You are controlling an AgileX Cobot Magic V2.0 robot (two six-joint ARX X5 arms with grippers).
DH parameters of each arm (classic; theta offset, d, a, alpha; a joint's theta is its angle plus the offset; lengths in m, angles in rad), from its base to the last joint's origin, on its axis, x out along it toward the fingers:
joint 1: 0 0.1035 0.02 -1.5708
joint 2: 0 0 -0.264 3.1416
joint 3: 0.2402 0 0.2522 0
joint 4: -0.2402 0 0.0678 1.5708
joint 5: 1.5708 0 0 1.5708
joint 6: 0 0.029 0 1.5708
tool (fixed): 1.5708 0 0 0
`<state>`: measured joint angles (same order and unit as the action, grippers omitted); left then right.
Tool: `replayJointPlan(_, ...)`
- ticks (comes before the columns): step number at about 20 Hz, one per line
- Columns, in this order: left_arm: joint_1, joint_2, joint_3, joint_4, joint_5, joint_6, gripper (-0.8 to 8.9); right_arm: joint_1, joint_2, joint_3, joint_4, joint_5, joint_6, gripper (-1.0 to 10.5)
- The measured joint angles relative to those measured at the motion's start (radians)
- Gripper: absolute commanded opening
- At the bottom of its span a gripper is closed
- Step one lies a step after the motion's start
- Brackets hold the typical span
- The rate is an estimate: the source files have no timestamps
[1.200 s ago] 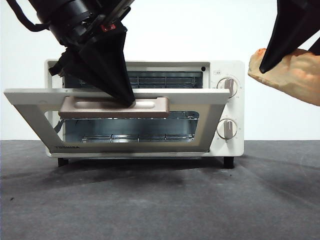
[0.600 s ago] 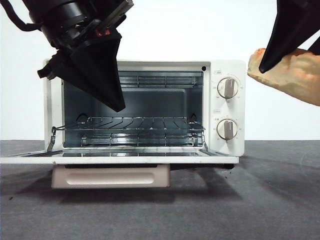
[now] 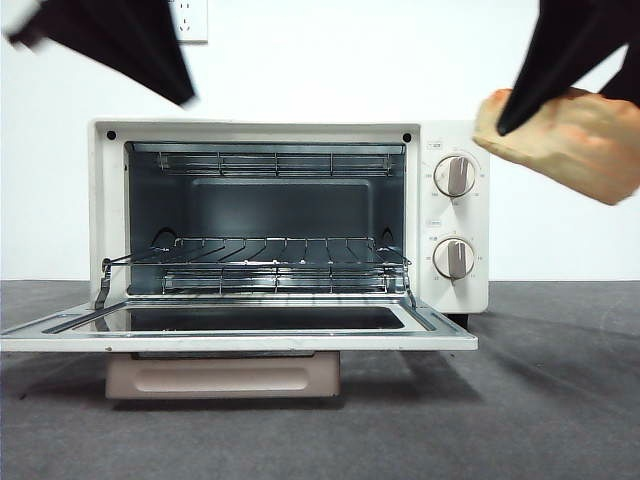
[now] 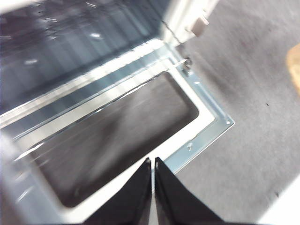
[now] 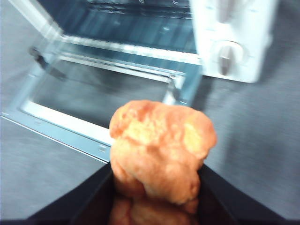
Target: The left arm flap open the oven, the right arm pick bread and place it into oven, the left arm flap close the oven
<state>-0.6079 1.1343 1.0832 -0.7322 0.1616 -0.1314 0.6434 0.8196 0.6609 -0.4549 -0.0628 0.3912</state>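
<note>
The cream-white oven [image 3: 450, 135] stands mid-table with its door [image 3: 240, 338] folded flat open, the beige handle [image 3: 222, 377] below its front edge and the wire rack [image 3: 260, 252] bare inside. My left gripper [image 4: 153, 165] is shut and empty, above the open door; it shows as a dark tip at the front view's top left [image 3: 180, 92]. My right gripper [image 3: 520, 110] is shut on the golden-orange bread [image 3: 565, 140] and holds it in the air right of the oven, at knob height. The bread [image 5: 159, 150] also fills the right wrist view between the jaws.
Two round knobs [image 3: 455, 176] sit on the oven's right panel. A wall socket [image 3: 190, 18] is on the white wall behind. The grey table [image 3: 540, 400] extends in front of and right of the oven.
The oven door dropped from half open to flat open. My left gripper moved off the handle and rose up to the left. The bread shifted slightly left toward the oven.
</note>
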Motion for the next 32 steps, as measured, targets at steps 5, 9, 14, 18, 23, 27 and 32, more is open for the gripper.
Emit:
replayJointPlan(5, 0.049, -0.204, -0.104, -0.077, -0.01, 0.002, 0.16, 0.023, 0.12, 0.014, 0.125, -0.044, 0.042, 2.1)
replayJointPlan(9, 0.067, -0.351, -0.184, -0.174, -0.013, -0.001, 0.16, 0.053, 0.293, 0.115, 0.215, -0.048, 0.058, 2.1)
replayJointPlan(14, 0.067, -0.461, -0.184, -0.184, -0.014, -0.013, 0.16, 0.07, 0.564, 0.3, 0.243, -0.044, 0.06, 2.1)
replayJointPlan(18, 0.067, -0.494, -0.184, -0.209, -0.014, -0.013, 0.16, 0.07, 0.74, 0.444, 0.243, -0.01, 0.063, 2.1)
replayJointPlan(23, 0.067, -0.499, -0.184, -0.226, -0.014, -0.013, 0.16, 0.07, 0.846, 0.502, 0.341, 0.068, 0.103, 2.1)
replayJointPlan(27, 0.067, -0.5, -0.184, -0.24, -0.014, -0.013, 0.16, 0.07, 0.9, 0.502, 0.427, 0.121, 0.142, 2.1)
replayJointPlan(32, 0.067, -0.503, -0.184, -0.255, -0.014, -0.013, 0.16, 0.07, 0.943, 0.502, 0.475, 0.141, 0.173, 2.1)
